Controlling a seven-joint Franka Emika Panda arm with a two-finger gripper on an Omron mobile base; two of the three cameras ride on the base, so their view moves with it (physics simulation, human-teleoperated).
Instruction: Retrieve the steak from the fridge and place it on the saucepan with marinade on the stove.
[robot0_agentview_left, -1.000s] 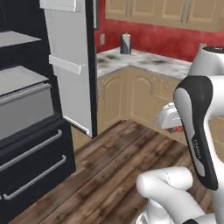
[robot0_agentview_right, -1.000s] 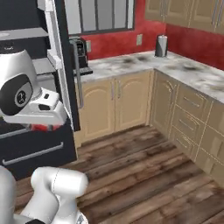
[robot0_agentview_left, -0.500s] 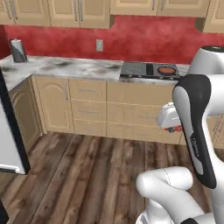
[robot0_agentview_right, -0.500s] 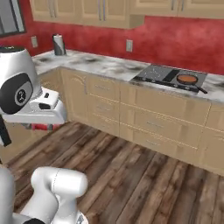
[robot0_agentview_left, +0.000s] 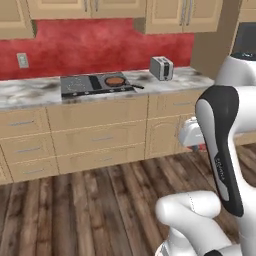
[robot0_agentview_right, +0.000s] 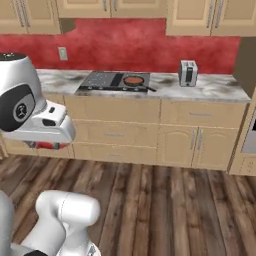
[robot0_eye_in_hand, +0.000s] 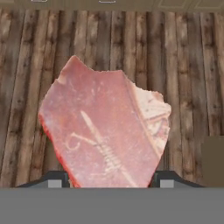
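The steak (robot0_eye_in_hand: 105, 127), a flat pink-red slab, sits between my gripper's (robot0_eye_in_hand: 109, 181) two dark fingertips, which are shut on it above the wooden floor. A red edge of the steak (robot0_agentview_right: 50, 145) peeks out under the white hand in the right base view and shows again (robot0_agentview_left: 198, 148) in the left base view. On the far counter lies the stove (robot0_agentview_left: 82, 84) (robot0_agentview_right: 102, 80). The saucepan (robot0_agentview_left: 115, 80) (robot0_agentview_right: 133, 80) stands on its right burner with orange-brown marinade (robot0_agentview_right: 133, 79) inside. The fridge is out of view.
A silver toaster (robot0_agentview_left: 161, 67) (robot0_agentview_right: 188, 73) stands on the marble counter (robot0_agentview_right: 215, 87) to the right of the stove. Beige drawers and cabinet doors (robot0_agentview_left: 100, 135) run beneath it. Open wooden floor (robot0_agentview_right: 170, 200) lies between me and the counter.
Both base views have swung from the fridge, past the corner counter, to face the stove counter, so the base has moved. The steak stays held in the gripper.
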